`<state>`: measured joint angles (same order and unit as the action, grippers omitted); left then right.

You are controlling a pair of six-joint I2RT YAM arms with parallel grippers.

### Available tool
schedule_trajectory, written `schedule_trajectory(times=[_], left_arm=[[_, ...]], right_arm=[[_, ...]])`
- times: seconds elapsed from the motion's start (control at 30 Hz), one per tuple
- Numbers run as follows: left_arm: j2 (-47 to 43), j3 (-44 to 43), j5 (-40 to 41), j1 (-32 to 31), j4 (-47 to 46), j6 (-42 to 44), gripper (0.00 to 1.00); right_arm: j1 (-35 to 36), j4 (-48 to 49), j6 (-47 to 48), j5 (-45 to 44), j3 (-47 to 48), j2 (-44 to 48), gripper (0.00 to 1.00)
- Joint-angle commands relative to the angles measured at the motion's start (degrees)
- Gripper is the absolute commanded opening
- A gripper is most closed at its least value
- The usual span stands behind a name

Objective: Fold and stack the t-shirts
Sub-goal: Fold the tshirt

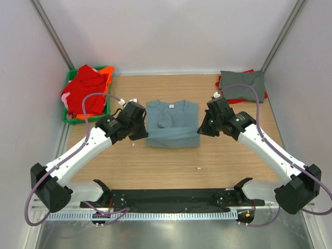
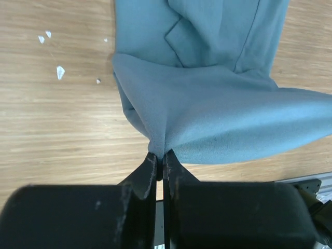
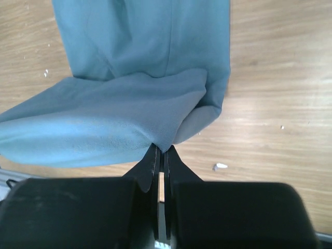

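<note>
The dusty blue-grey t-shirt [image 1: 172, 123] lies partly folded in the middle of the table, collar at the far side. My left gripper [image 1: 140, 134] is shut on its near left corner [image 2: 158, 142] and lifts the cloth a little. My right gripper [image 1: 203, 130] is shut on its near right corner [image 3: 166, 142]. The near edge hangs stretched between both grippers. A darker grey t-shirt [image 1: 241, 83] lies folded at the far right on a red one [image 1: 236, 100]. Several red and orange t-shirts [image 1: 88, 88] are heaped at the far left.
A green plastic crate [image 1: 68, 117] at the far left holds the red and orange heap. Small white scraps [image 2: 59, 71] lie on the wooden table beside the shirt. White walls close in the left, right and far sides.
</note>
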<state>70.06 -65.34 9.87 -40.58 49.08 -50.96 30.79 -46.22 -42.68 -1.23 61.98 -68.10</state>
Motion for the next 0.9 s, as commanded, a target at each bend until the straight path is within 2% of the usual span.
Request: schedule_trajectory(times=[0.0, 0.33, 0.6, 0.87], left_arm=[[2.79, -5.66, -2.30, 3.48, 0.84, 7.00, 0.00], [16.32, -15.16, -8.63, 11.22, 0.23, 12.81, 0.00], [28.35, -23.33, -15.40, 16.66, 0.49, 14.83, 0.00], [34.08, -29.39, -16.64, 18.86, 1.72, 15.89, 0.00]], right_arm=[[-0.73, 0.51, 3.21, -4.92, 5.60, -3.00, 0.01], [-7.31, -0.45, 8.48, -3.51, 17.55, -13.55, 0.01], [-11.45, 0.69, 11.65, 0.44, 22.74, -23.03, 0.01], [-12.59, 1.04, 12.97, 2.90, 28.98, -30.60, 0.01]])
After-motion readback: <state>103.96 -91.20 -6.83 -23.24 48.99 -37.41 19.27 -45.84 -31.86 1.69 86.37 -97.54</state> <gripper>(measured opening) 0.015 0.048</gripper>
